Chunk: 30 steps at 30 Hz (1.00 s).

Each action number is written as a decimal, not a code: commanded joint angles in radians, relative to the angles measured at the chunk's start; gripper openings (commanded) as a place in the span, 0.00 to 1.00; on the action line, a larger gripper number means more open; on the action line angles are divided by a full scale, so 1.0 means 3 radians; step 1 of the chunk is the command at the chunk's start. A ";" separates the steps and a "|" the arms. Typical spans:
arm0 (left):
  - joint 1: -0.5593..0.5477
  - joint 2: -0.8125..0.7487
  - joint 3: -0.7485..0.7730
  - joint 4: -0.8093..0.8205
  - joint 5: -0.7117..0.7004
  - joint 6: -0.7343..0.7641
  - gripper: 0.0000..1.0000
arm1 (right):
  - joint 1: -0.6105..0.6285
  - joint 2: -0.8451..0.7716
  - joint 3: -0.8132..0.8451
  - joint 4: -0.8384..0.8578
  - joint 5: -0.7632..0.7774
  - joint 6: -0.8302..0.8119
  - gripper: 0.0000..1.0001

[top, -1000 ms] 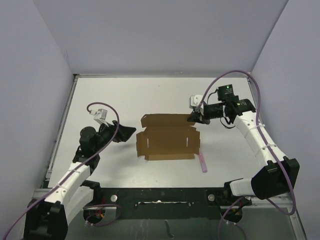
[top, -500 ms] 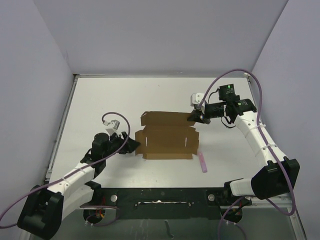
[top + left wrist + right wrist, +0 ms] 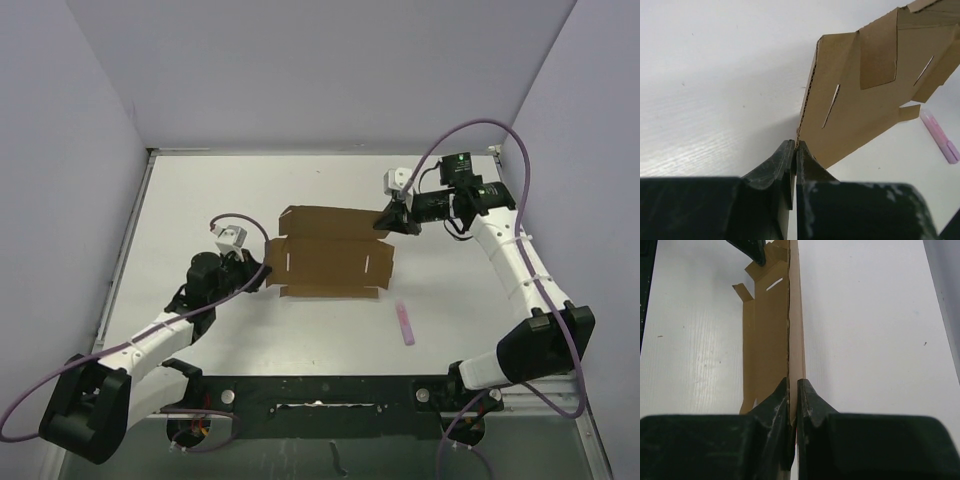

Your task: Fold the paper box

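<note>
The paper box [image 3: 330, 262] is a brown cardboard sheet with flaps and slots, held up at a tilt over mid-table between both grippers. My left gripper [image 3: 264, 272] is shut on the sheet's left edge. In the left wrist view that gripper [image 3: 796, 146] pinches the corrugated edge of the paper box [image 3: 865, 95], which tilts up off the table. My right gripper [image 3: 386, 222] is shut on the back right corner. In the right wrist view this gripper [image 3: 793, 386] clamps the thin edge of the paper box [image 3: 767, 325], which runs straight away from it.
A small pink stick [image 3: 405, 322] lies on the white table [image 3: 200, 190] to the front right of the box, also seen as the pink stick [image 3: 940, 140]. Grey walls stand on three sides. The arm bases sit along the near edge.
My left arm swung in from the left and its jaws went from open to shut on the box's left edge. The right gripper drew slightly back, and the box shifted with it.
</note>
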 commanded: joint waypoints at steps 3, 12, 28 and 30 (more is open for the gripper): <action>-0.0014 0.0159 0.0097 0.0821 -0.0278 0.0612 0.00 | -0.0085 0.0355 0.0448 -0.0397 -0.0420 0.0183 0.00; -0.0037 0.0552 -0.0066 0.1681 -0.0427 0.1217 0.00 | -0.0130 0.0870 0.0836 -0.0722 -0.0535 0.0361 0.00; -0.0064 0.1000 -0.0460 0.2507 -0.0418 0.1395 0.00 | -0.0068 0.1153 0.0789 -0.0868 -0.0487 0.0383 0.00; -0.0063 0.0971 -0.0509 0.2509 -0.0430 0.1364 0.00 | -0.0064 0.1160 0.0771 -0.0873 -0.0468 0.0380 0.00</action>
